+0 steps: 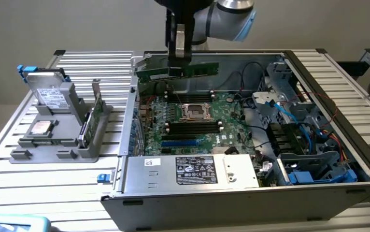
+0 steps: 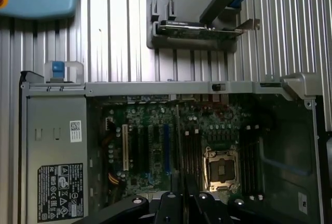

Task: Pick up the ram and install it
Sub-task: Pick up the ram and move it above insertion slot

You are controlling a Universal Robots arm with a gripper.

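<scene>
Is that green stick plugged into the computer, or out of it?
Out. The gripper holds the ram in the air above the motherboard, clear of its black slots.

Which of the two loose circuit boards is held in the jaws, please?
The ram, clamped in the jaws above the open case; the other board stands in the grey holder.

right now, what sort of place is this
Probably a lab bench for robotic computer assembly: an open computer case on a slatted metal table, a grey parts fixture beside it, the pincer holding the ram.
</scene>
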